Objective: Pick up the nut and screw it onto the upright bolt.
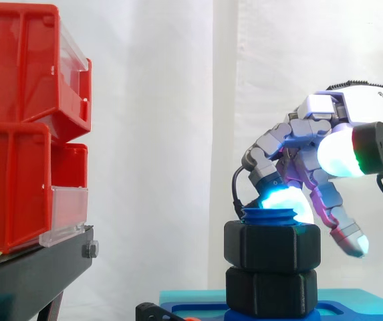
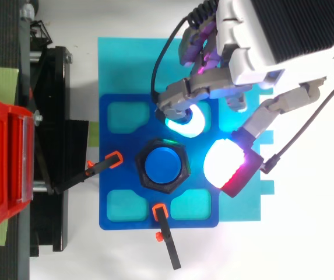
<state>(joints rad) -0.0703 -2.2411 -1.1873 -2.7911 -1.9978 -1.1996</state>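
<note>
Hand [image 1: 305,134], fingers loosely spread and empty, beside black nut [image 1: 272,247] already threaded onto upright blue bolt [image 2: 162,164]; at most final tightening seemingly outstanding.

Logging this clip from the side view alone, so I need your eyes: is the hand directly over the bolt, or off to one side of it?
Observer: Off to one side. From above, the hand lies beside the top nut, and the bolt shows its blue top uncovered.
Operator: Is the base fixed down at all?
Observer: Two clamps reach onto the blue plate: one clamp from the side facing the red bins, the other clamp from an adjacent side.
</note>
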